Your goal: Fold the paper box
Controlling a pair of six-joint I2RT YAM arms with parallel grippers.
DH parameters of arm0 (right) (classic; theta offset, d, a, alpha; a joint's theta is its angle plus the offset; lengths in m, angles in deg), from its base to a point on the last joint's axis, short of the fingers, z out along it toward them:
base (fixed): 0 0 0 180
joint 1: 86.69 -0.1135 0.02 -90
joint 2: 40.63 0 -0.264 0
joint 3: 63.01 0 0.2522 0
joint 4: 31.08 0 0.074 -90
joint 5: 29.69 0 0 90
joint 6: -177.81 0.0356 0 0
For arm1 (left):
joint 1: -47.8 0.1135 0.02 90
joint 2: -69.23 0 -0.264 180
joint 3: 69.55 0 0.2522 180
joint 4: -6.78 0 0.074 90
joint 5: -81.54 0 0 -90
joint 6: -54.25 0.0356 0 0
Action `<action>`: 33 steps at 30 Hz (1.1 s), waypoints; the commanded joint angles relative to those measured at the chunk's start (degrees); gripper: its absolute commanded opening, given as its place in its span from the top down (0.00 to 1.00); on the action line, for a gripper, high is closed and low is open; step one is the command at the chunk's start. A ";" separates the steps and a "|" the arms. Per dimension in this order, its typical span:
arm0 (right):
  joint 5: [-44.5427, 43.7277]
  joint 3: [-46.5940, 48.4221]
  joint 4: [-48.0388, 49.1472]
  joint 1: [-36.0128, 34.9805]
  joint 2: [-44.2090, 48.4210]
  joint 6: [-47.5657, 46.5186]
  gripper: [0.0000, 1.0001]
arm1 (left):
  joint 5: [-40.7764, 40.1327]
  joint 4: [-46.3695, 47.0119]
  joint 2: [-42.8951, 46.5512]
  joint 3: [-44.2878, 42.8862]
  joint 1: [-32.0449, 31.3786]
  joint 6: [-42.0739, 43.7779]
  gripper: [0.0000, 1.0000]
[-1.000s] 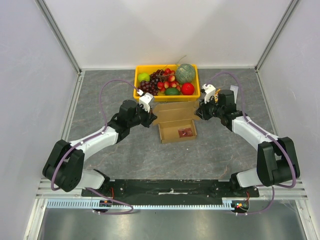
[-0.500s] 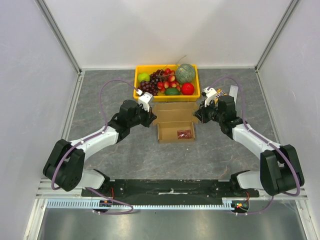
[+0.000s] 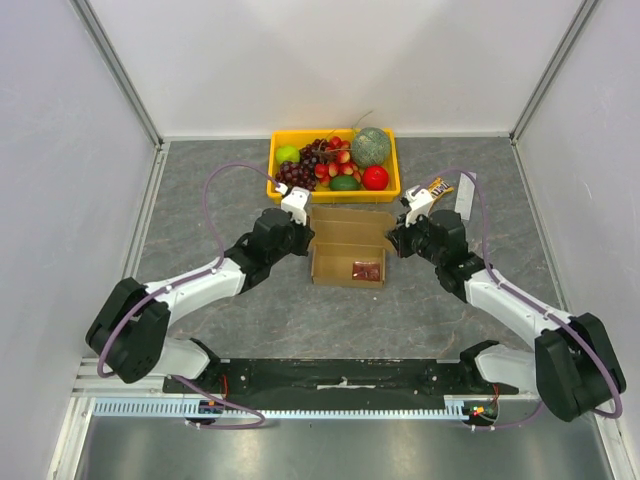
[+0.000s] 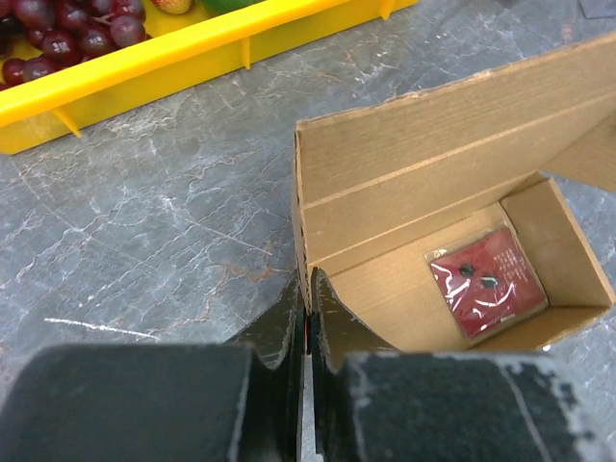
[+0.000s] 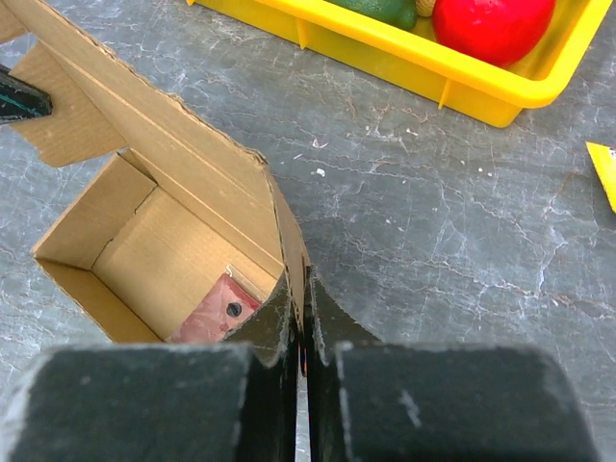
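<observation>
Two pincers now grip the box (image 3: 347, 232), which sits mid-frame in the overhead view, just below the yellow tray (image 3: 330, 192), open side up, with a small red packet (image 3: 367, 269) lying in its lower right corner. Your left pincer (image 4: 307, 318) is pinched tight on the thin cardboard of the lid's left side flap, just as it was a second ago. The change is on the other side. Your right pincer (image 5: 299, 322), which a second ago stood partly open beside the box, has moved in and clamped shut on the lid's right side flap. The box has also shifted slightly toward the left of the frame. I'd judge that you now hold both ends firmly, so the lid panel at the back can be brought forward over the opening. Pull unevenly and the thin walls could buckle or the box could twist.
</observation>
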 commanded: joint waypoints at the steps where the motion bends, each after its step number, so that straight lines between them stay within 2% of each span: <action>1: -6.25 -1.65 7.06 -3.75 3.05 4.12 0.96 | -7.81 1.11 1.13 -2.01 -3.56 -5.95 0.93; 8: -17.33 -4.29 8.21 -7.53 5.69 8.60 0.95 | -15.10 -1.61 2.45 -1.31 -6.38 -9.91 0.91; 18: -30.51 -7.02 9.26 -12.98 7.63 14.14 0.94 | -17.40 -2.76 4.91 0.89 -8.40 -14.74 0.90; 23: -36.31 -7.37 9.61 -15.79 7.63 15.73 0.94 | -19.60 -2.76 4.91 1.77 -10.69 -15.54 0.90; 33: -43.79 -8.77 10.14 -21.07 8.15 18.36 0.99 | -23.64 -2.76 6.67 4.75 -12.71 -18.96 0.90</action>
